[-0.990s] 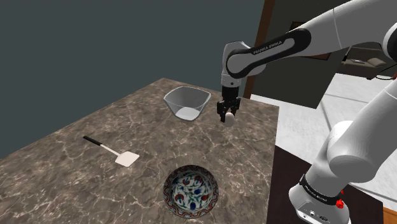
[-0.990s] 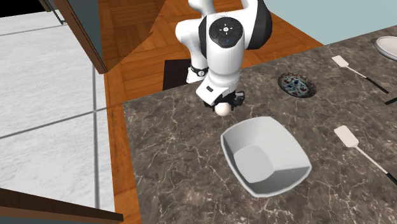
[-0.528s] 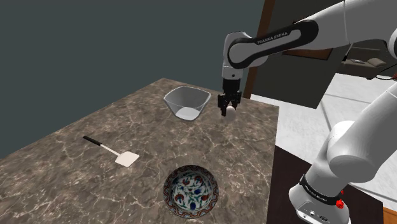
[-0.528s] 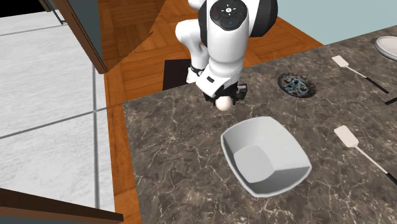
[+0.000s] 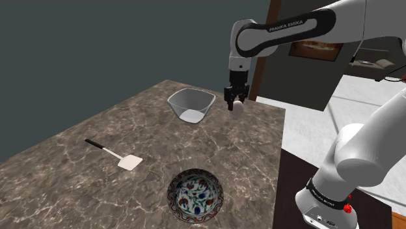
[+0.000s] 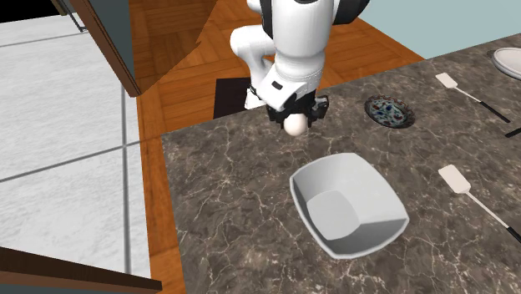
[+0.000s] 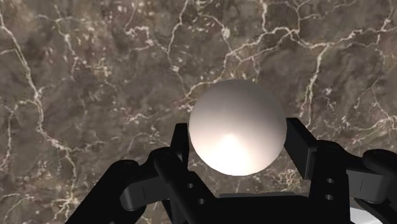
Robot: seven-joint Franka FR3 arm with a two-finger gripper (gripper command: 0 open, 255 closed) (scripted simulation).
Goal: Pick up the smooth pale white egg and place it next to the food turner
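The gripper (image 5: 235, 101), with the egg (image 5: 239, 105) clasped between its fingers, has risen higher off the counter (image 5: 97, 146), beside the bowl (image 5: 191, 104).

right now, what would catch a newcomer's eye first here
The white egg clasped in the black end effector, hanging above the dark veined counter near the grey bowl. Next, the colourful patterned bowl at the shoulder view's bottom, white food turner to its left.
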